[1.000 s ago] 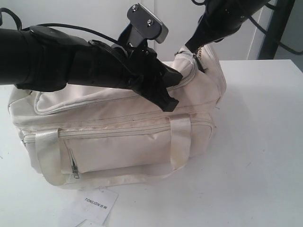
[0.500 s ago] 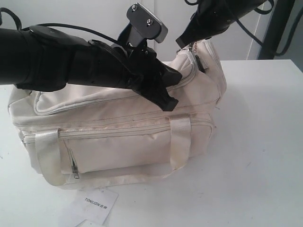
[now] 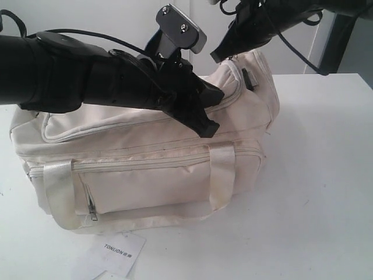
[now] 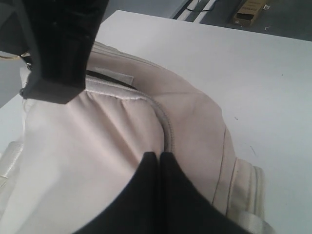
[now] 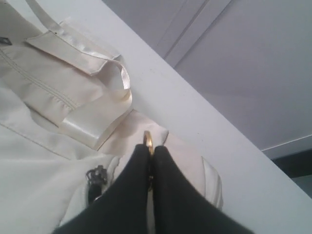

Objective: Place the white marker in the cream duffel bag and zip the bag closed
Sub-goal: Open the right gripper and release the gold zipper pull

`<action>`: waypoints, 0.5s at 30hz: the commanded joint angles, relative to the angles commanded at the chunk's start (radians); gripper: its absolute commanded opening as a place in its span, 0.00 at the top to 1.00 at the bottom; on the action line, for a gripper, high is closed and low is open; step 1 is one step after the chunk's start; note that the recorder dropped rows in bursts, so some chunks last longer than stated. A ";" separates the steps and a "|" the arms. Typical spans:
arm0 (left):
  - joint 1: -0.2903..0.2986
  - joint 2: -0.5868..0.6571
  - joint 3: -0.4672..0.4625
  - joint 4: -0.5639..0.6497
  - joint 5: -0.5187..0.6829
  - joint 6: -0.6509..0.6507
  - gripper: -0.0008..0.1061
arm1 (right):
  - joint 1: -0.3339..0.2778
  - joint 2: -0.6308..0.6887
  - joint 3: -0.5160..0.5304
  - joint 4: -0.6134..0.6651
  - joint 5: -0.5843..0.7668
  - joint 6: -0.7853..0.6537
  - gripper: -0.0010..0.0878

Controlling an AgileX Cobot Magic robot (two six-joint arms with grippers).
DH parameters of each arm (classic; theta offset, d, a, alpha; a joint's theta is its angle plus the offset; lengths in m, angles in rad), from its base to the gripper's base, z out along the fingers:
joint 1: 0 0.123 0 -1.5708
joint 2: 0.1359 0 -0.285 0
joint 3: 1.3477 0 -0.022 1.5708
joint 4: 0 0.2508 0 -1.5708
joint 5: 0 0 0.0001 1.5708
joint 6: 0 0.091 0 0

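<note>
Pinching a small gold metal ring (image 5: 147,140) between the right jaws, black fingertips (image 5: 127,185) pressed together on it, just above the raised end of the large soft cream fabric duffel bag (image 3: 145,175). Likewise pressed together, the left jaws, tips down on the curved zip seam (image 4: 163,124) of the bag's top flap and touching the cloth; cannot tell whether anything is pinched there. Bag on the white table (image 3: 326,175), set back toward the far edge, long side facing the near edge, slumped and wrinkled, matte woven cloth with stitched seams. Down the front, shiny satin-like cream strap handles (image 3: 222,175) flanking a zipped front pocket (image 3: 145,186) with a small metal pull (image 3: 92,214). Flat on the table just before the bag, toward the near edge, a white paper card printed "TONLION" (image 3: 119,252). Stretched low across the bag's top from over the table's left edge, the left arm (image 3: 64,73), thick, black and cabled, wrist angled down. Slanting down from above the far edge to the bag's raised end, the right arm (image 3: 274,20).
</note>
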 joint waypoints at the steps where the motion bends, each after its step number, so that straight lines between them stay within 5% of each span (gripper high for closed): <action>1: 0.000 0.000 0.000 0.000 0.000 0.000 0.99 | 0.000 0.003 0.000 0.000 -0.011 0.000 0.99; 15: 0.000 0.000 0.000 0.000 0.000 0.000 0.99 | 0.000 0.049 0.000 0.000 -0.082 0.006 0.99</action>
